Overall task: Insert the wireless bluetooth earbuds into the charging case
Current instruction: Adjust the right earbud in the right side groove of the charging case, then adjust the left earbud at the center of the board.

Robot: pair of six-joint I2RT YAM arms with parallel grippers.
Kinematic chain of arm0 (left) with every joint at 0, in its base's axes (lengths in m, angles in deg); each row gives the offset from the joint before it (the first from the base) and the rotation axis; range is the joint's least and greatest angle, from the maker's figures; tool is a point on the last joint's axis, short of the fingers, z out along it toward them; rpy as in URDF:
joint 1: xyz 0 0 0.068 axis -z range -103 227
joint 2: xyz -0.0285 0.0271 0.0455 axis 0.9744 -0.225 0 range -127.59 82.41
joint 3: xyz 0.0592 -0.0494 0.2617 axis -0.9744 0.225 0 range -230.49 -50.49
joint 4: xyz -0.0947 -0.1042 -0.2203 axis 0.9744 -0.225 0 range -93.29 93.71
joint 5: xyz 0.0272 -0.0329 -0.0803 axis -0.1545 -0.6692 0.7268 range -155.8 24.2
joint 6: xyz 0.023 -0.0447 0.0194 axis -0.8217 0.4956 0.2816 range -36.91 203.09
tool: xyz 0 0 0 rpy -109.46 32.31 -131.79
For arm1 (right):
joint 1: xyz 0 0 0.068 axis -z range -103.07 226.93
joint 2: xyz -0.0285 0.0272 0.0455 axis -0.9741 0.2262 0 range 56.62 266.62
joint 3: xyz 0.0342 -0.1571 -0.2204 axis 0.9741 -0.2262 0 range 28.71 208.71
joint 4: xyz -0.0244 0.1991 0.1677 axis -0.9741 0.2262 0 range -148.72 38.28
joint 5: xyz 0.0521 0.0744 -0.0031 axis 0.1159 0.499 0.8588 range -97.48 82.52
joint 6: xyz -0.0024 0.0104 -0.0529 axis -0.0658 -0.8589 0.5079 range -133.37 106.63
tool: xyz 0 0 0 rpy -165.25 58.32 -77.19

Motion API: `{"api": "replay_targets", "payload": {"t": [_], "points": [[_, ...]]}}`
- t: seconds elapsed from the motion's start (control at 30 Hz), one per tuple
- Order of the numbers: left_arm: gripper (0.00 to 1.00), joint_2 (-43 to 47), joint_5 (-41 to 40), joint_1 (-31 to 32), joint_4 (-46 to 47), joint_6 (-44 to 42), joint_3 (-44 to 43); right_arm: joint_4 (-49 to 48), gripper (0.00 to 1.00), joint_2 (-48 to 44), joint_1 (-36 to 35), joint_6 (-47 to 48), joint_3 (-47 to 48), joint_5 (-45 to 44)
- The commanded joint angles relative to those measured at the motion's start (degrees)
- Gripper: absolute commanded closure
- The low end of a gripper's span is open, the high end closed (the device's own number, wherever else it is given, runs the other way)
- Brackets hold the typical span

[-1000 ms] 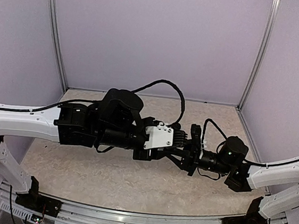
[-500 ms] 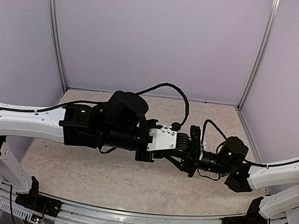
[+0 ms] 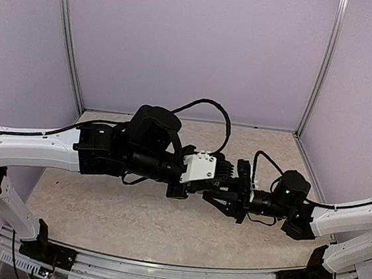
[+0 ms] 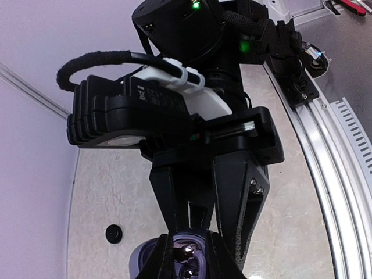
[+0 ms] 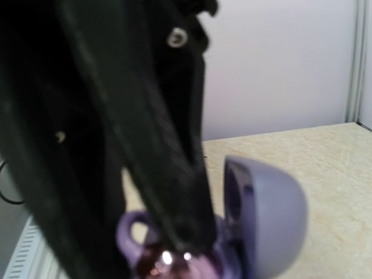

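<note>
Jaws of left gripper [image 3: 225, 180]: drawn narrow right over the open case. Whether they pinch an earbud cannot be told, because the tips are dark and crowded.
Jaws of right gripper [image 3: 216, 197]: closed on the charging case [image 4: 185, 258], apparently holding it clear of the table, tips close against the left gripper's.
Charging case: lilac, with its lid [image 5: 270, 224] swung open and standing beside the wells, and a small loop [image 5: 131, 229] at one end.
Earbuds: two glinting spots show in the wells in the left wrist view, too small to tell seated buds from contacts.
Small black piece [image 4: 114, 233]: lies on the table [image 3: 131, 220], well apart from both grippers. It is a round disc, not one of the buds.
Step in hand: by my judgement, seating a bud in the case, with the left arm working and the right arm steadying.
Next move: calls for fine alignment of the left tips over a free well, a gentle press, then release, with the right grip not shifting.
</note>
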Motion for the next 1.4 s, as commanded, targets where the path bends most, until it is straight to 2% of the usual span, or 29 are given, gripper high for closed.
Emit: {"api": "replay_targets", "payload": {"t": [0.0, 0.47, 0.67, 0.9, 0.93, 0.97, 1.0, 1.1, 1.2, 1.27, 1.3, 1.33, 1.37], "points": [[0.82, 0.4, 7.4, -1.4, -4.8, 2.0, -1.7, -4.0, 1.00, -2.0, -0.6, 0.9, -0.4, 4.1], [0.94, 0.0, 12.9, -3.2, -5.1, 4.5, -1.3, -4.9, 1.00, -2.9, -0.8, 1.7, -0.2, 6.8], [0.93, -0.3, 12.1, -3.0, -4.1, 5.1, -1.3, -4.7, 1.00, -3.2, -0.9, 2.0, -0.1, 6.9], [0.91, 0.1, 6.9, -2.2, -2.2, 7.6, -3.2, -4.7, 1.00, -3.9, -0.9, 1.5, -1.0, 5.5], [0.84, 0.0, 6.8, -2.1, -2.2, 8.1, -3.6, -4.7, 1.00, -4.0, -0.9, 1.5, -1.3, 5.2], [0.72, 0.1, 6.6, -2.0, -2.0, 8.7, -3.8, -4.8, 1.00, -4.2, -0.9, 1.2, -1.5, 4.9], [0.65, 0.4, 6.5, -1.9, -1.3, 9.3, -3.8, -4.8, 1.00, -4.3, -0.9, 1.1, -1.7, 4.2], [0.52, 3.5, 6.6, -1.8, 4.7, 11.2, -0.4, -4.0, 1.00, -4.4, -0.8, 1.0, -2.1, 2.2], [0.31, 8.5, 5.2, -1.9, 12.5, 14.3, 5.1, -4.5, 1.00, -4.3, -0.8, 0.1, -2.6, 1.9], [0.23, 11.0, 4.9, -2.5, 15.6, 16.6, 7.5, -5.0, 1.00, -4.3, -0.5, -0.5, -2.9, 1.7], [0.17, 12.4, 5.3, -3.1, 16.5, 18.4, 8.2, -5.2, 1.00, -4.4, -0.4, -0.8, -3.1, 1.7], [0.07, 13.3, 5.7, -4.0, 18.1, 21.6, 8.8, -5.4, 1.00, -4.4, -0.1, -1.1, -3.3, 1.7], [0.02, 13.8, 6.6, -5.0, 19.3, 24.4, 9.3, -5.3, 1.00, -4.6, 0.1, -1.2, -3.3, 1.7]]}}
